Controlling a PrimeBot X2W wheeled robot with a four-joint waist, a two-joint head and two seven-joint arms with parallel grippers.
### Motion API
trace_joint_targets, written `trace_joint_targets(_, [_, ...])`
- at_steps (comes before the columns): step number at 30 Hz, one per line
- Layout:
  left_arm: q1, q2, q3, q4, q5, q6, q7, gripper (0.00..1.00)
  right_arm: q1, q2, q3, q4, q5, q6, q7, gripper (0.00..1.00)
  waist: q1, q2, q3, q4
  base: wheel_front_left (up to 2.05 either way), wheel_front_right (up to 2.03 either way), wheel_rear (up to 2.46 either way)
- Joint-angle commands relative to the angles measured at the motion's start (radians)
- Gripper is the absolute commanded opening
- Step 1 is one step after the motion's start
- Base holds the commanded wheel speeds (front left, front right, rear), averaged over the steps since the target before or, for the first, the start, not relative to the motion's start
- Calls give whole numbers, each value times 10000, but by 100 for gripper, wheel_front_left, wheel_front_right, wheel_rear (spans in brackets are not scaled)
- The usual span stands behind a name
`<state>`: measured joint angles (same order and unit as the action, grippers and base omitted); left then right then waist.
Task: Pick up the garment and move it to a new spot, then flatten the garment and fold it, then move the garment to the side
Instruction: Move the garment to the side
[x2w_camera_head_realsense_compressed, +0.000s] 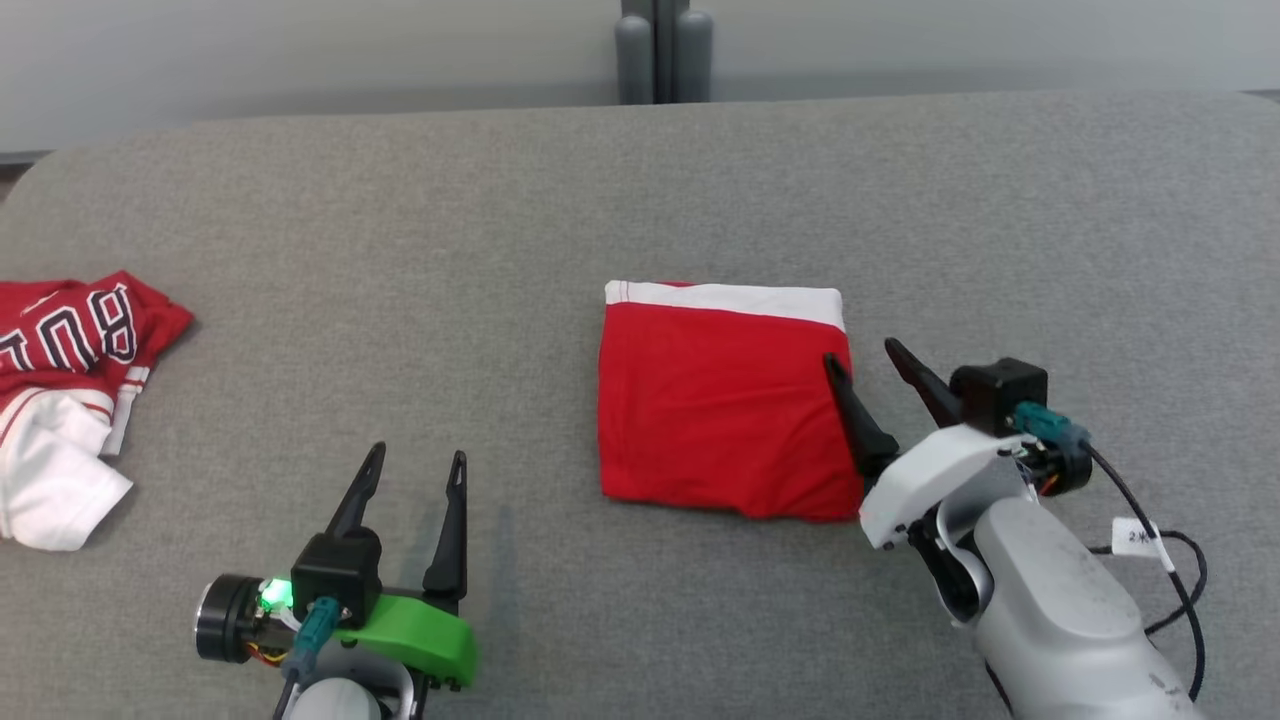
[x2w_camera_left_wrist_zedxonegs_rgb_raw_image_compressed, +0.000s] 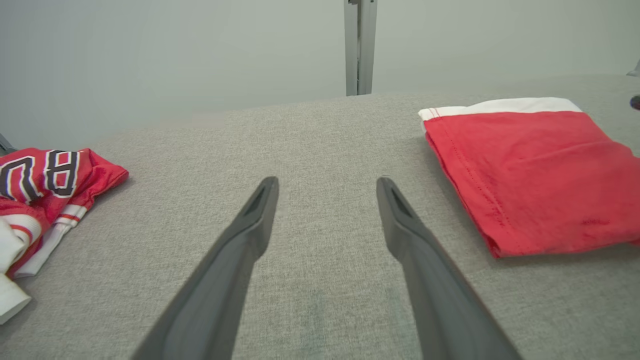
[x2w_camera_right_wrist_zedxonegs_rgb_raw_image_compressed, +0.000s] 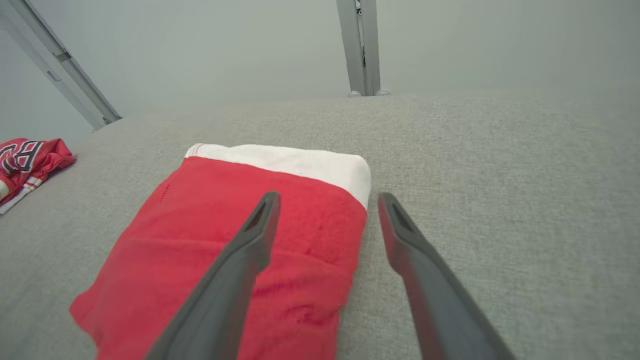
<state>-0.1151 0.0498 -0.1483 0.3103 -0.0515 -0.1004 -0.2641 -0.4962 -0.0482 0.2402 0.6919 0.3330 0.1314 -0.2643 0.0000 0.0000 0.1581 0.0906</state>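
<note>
The folded red garment (x2w_camera_head_realsense_compressed: 720, 400) is laid flat on the grey table (x2w_camera_head_realsense_compressed: 400, 200). The right gripper (x2w_camera_head_realsense_compressed: 859, 351) is held spread over the garment's right edge. The left gripper (x2w_camera_head_realsense_compressed: 418, 451) is held spread and empty, well left of the garment.

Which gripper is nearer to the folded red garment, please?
Right. The right gripper is open at the right edge of the folded red garment, partly over the cloth. The left gripper is open too, well apart on the garment's left.
</note>
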Motion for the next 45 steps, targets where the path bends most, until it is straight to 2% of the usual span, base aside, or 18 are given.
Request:
trace_joint_targets(1, [-235,23,-5,45,-42,-31,-2,100,-321,-60,52,351,-46,-15,0,100,0,0,528,543,0,0,0])
trace_joint_targets(9, [-384,21,-196,104,-233,-57,-2,100,-1132,-47,-147,2619,-456,-15,1,100,0,0,757,944,0,0,0])
trace_joint_targets(10, [-361,21,-200,118,-237,-59,-2,100,-1089,-49,-83,2787,-395,-15,11,94,0,0,755,940,0,0,0])
trace_joint_targets(11, [-331,21,-189,137,-234,-60,-2,100,-1023,-46,25,2882,-306,-15,18,43,0,0,736,919,0,0,0])
trace_joint_targets(12, [-271,21,-155,161,-203,-59,-2,100,-939,-43,114,2939,-254,-13,43,0,0,0,693,861,0,0,0])
trace_joint_targets(17, [-37,23,-52,132,-7,-97,-2,100,-632,-77,-328,2541,-398,-18,32,0,0,0,385,304,0,0,0])
trace_joint_targets(20, [67,21,-96,40,46,-120,-2,100,-345,-77,-694,2176,-483,-20,11,0,0,0,146,-290,0,0,0])
trace_joint_targets(31, [291,24,-701,-245,-205,-227,-2,100,520,-49,-852,1526,-638,-15,2,0,0,0,-291,-3391,0,0,0])
trace_joint_targets(37, [344,32,-1215,-343,-410,-289,-2,100,792,-40,-706,1249,-487,-15,2,0,0,0,-187,-4786,0,0,0])
trace_joint_targets(41, [348,36,-1416,-359,-388,-300,-2,100,832,-41,-579,1039,-393,-15,2,0,0,0,-59,-5408,0,0,0])
trace_joint_targets(45, [219,84,-1574,-328,-301,-310,-2,100,780,-40,-475,881,-392,-15,2,0,0,0,164,-5692,0,0,0])
